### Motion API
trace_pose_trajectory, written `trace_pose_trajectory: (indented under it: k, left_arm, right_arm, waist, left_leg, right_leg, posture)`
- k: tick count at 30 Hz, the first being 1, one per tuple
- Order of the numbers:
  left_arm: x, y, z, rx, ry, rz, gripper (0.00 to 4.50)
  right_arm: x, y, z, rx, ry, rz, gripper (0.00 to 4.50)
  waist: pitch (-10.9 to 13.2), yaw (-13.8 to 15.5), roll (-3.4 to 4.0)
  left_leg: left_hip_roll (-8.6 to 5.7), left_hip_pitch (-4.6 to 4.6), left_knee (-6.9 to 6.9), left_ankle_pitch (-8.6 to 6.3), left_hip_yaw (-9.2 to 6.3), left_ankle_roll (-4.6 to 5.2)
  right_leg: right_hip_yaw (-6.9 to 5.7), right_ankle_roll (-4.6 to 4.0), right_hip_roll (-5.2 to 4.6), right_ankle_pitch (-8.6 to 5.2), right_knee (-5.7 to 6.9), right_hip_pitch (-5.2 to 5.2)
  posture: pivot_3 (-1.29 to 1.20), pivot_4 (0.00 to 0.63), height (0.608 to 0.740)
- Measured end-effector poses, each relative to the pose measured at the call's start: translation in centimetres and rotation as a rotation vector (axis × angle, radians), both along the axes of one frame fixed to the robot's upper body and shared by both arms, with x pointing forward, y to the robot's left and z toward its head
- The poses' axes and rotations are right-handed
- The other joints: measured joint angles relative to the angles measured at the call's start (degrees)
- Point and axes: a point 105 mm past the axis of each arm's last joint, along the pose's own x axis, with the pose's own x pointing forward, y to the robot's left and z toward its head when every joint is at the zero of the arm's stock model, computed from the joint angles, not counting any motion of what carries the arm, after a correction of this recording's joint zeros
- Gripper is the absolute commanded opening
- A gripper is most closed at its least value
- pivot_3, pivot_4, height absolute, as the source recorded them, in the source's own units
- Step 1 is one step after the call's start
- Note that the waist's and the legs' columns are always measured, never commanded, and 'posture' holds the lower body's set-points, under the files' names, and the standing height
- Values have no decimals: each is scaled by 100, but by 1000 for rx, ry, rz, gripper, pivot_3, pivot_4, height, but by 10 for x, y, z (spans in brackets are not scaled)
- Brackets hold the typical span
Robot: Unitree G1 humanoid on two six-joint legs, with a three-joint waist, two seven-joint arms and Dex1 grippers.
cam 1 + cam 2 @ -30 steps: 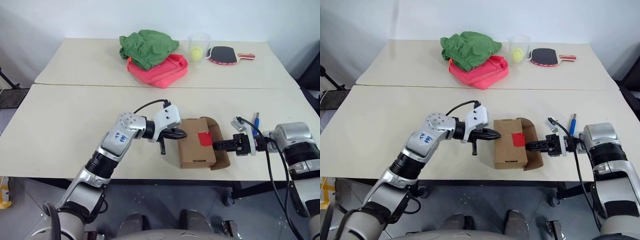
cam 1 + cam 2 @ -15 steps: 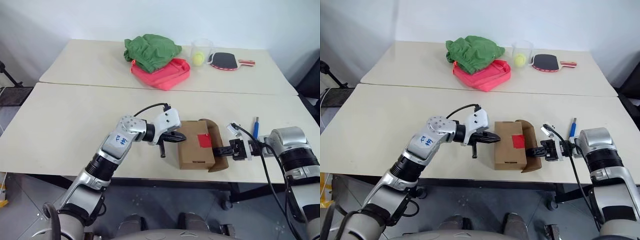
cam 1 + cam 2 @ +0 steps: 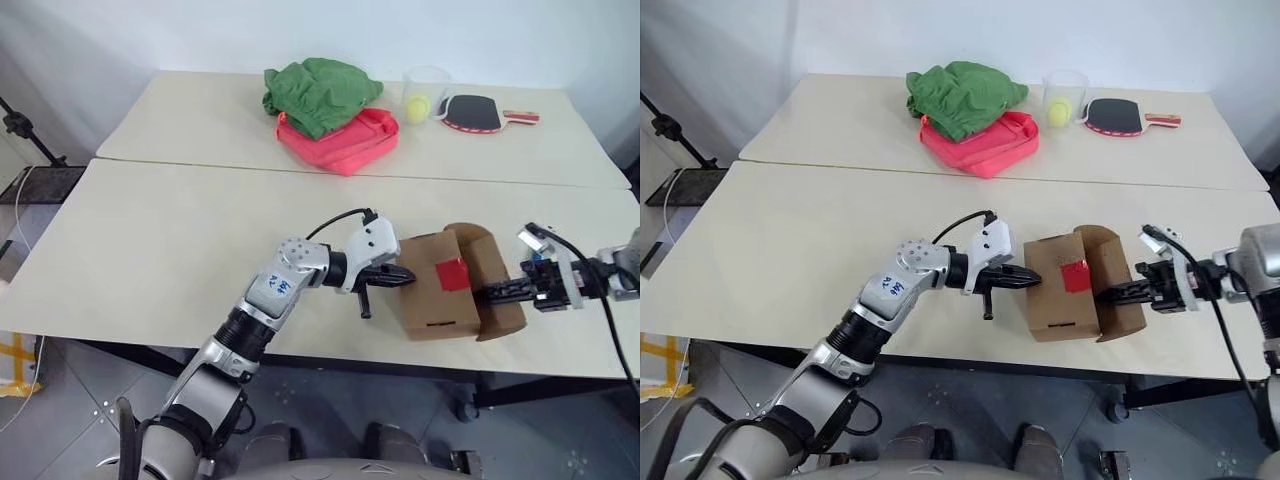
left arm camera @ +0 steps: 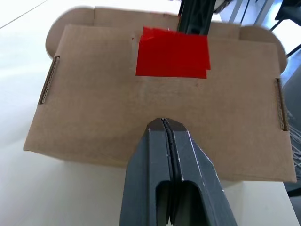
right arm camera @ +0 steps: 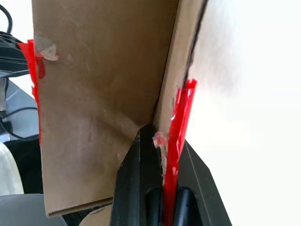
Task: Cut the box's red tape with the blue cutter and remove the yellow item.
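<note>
Box (image 3: 437,287) near table's front edge; left gripper (image 4: 163,123) closed empty, pressed to its side; right gripper (image 5: 162,136) pinching flap and red tape (image 3: 452,273); I risk tape tearing, box dragging off.

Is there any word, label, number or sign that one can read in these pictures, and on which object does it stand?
Blue handwritten marks on the white sticker on the robot's left forearm: too small to read.
The box, the red tape and the paddle: no text visible.
Nothing else carries readable writing.
</note>
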Motion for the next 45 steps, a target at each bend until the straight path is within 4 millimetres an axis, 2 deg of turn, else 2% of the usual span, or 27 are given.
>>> trace_pose_trajectory:
  k: [3, 7, 15, 23, 25, 31, 39, 42, 45]
  left_arm:
    - [1, -7, -1, -29, 6, 12, 0]
    - [6, -10, -12, -17, 32, 46, 0]
    - [8, -10, -16, -37, 36, 79, 0]
    - [4, -6, -8, -47, 19, 79, 0]
    - [3, 5, -1, -40, 25, 65, 0]
    - [-5, 15, 10, -7, 63, -17, 0]
    - [-28, 32, 42, 52, 56, -198, 0]
    - [-35, 28, 51, 23, 67, -248, 0]
    - [-35, 9, 70, -57, 36, -255, 0]
  right_arm:
    - [-6, -3, 21, -46, -37, 21, 29]
    - [-8, 6, 45, -64, -96, 84, 29]
    - [-4, 16, 53, -210, -137, 128, 29]
    - [5, 6, 53, -366, -178, 66, 29]
    - [1, -2, 43, -516, -157, 80, 29]
    - [-1, 4, 50, -555, -194, 108, 29]
    - [-7, 1, 56, -715, -250, 134, 29]
    - [-11, 0, 57, -706, -242, 131, 29]
    - [-12, -1, 55, -691, -231, 118, 29]
  waist:
    - [2, 3, 2]
    - [4, -13, 0]
    - [5, -6, 0]
    - [5, -10, 0]
    - [4, -12, 3]
    - [5, -2, 5]
    - [8, -12, 8]
    - [8, 1, 7]
    - [9, 22, 5]
  left_leg:
    - [3, -11, 2, -1, -2, 3]
    - [5, -13, 1, -2, -1, 3]
    - [7, -43, 5, -2, -11, 3]
    - [4, -50, 8, -2, -12, 3]
    - [5, -52, 6, -2, -10, 1]
    - [4, -57, 6, -2, -11, 1]
    - [2, -57, 6, -2, -9, 0]
    - [2, -58, 8, -2, -11, 1]
    - [-4, -60, 11, -2, -12, 3]
  right_leg:
    - [-1, 0, -2, 0, -3, -9]
    - [-2, 0, -1, 0, -4, -12]
    - [-12, 0, -2, 1, -6, -32]
    - [-15, 1, 4, 1, -4, -37]
    - [-13, 1, 7, 1, -1, -44]
    - [-14, 1, 8, 1, -4, -44]
    - [-12, 1, 10, 1, -4, -44]
    - [-12, 1, 10, 1, -4, -44]
    - [-12, 2, 8, 1, -7, -40]
  posture:
    - [0, 150, 740]
    - [0, 150, 740]
    - [0, 150, 740]
    - [0, 150, 740]
    - [0, 150, 740]
    - [0, 150, 740]
    - [0, 150, 740]
    - [0, 150, 740]
    - [0, 150, 740]
